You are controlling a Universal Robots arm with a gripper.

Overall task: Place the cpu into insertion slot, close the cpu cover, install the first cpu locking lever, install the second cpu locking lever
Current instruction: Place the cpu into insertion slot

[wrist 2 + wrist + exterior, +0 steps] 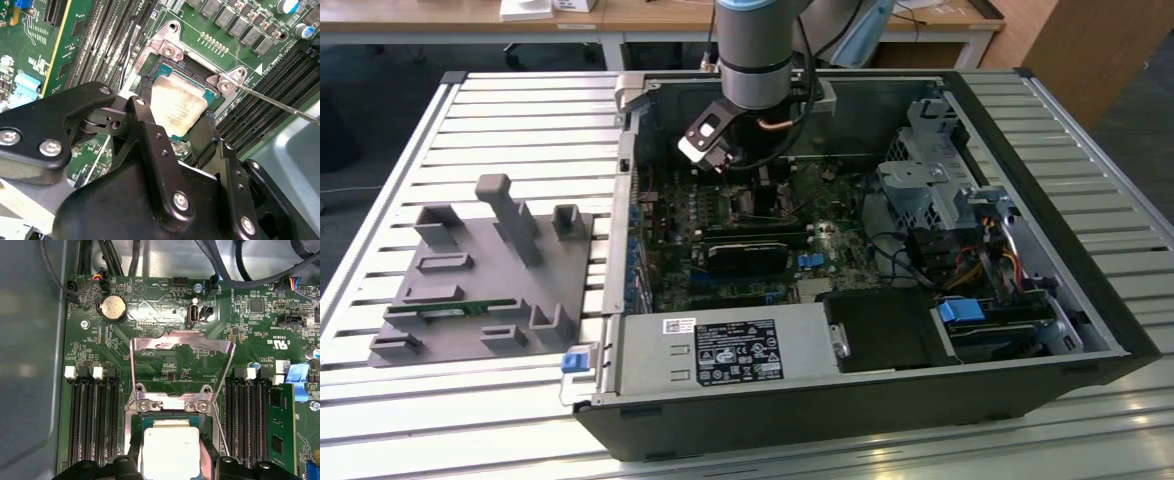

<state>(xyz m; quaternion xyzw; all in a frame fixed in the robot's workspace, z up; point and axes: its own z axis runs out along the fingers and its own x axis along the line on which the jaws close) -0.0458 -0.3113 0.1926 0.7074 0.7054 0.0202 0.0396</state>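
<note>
**Item inspected:** the cpu (177, 102), a small flat square chip with a dull silver-grey metal top.

**Location:** it sits in the upper middle of the exterior view, inside the open black computer case (1067, 330). There the black two-fingered gripper (740, 180) reaches down to the green motherboard (854, 255). In both wrist views the cpu (170, 445) lies level within the black rim of the square insertion slot (187, 71). Whether it is fully seated on the pins cannot be told.

**Gripper state:** the gripper (175, 114) has its jaws open around the chip. One of its black fingers (145, 120) stands beside each of two opposite edges, not pinching it.

**Surroundings:**
- The cpu cover (182, 347), a thin silvery metal frame with a window, stands swung up and clear of the slot, hinged at the socket's edge.
- A thin wire locking lever (280, 106) lies beside the socket and appears unlatched.

**Handling judgement:**
- The chip looks light, rigid and smooth-sided, so it is liable to slip or tilt under an uneven grip.
- Its underside contacts and the socket pins are presumably fragile.
- The sound hold is on two bare opposite edges, kept level and with light force, never on the faces.
</note>
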